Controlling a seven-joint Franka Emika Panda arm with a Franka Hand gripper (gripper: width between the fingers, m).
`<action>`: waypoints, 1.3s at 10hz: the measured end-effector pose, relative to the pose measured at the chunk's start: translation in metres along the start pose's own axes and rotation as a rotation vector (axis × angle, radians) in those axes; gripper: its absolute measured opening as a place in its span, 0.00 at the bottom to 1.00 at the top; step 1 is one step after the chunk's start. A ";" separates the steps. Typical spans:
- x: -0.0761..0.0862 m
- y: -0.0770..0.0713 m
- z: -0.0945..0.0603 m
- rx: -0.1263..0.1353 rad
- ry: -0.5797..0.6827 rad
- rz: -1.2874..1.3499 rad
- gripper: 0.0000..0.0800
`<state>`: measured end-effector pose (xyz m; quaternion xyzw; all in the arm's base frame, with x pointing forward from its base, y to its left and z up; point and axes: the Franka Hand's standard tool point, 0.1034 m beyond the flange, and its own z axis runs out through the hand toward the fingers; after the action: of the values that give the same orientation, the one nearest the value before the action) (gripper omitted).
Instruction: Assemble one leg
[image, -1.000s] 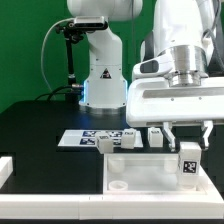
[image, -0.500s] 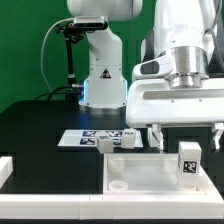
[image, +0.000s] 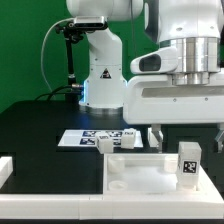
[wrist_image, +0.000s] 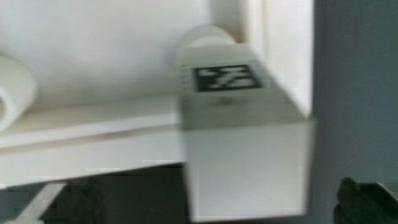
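One leg, a small white post with a black-and-white tag, stands upright on the corner of the large white panel at the exterior view's right. My gripper hangs open just above it, one finger on each side of its top and clear of it. In the wrist view the leg fills the middle, tag facing the camera, between my two dark fingertips, with the gripper open and touching nothing. The panel lies behind it.
Three more legs lie behind the panel, next to the marker board. The robot base stands at the back. A white part is at the exterior view's left edge.
My fingers have spread apart off the leg and the gripper has kept its height. The leg stays standing on the panel's corner.
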<state>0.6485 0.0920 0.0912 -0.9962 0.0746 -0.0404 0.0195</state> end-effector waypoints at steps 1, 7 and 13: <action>0.001 0.004 0.001 -0.003 -0.031 0.011 0.81; 0.003 0.001 0.002 0.000 -0.007 0.302 0.35; 0.000 -0.002 0.002 0.001 -0.040 0.995 0.35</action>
<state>0.6484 0.0936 0.0894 -0.8403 0.5406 -0.0069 0.0385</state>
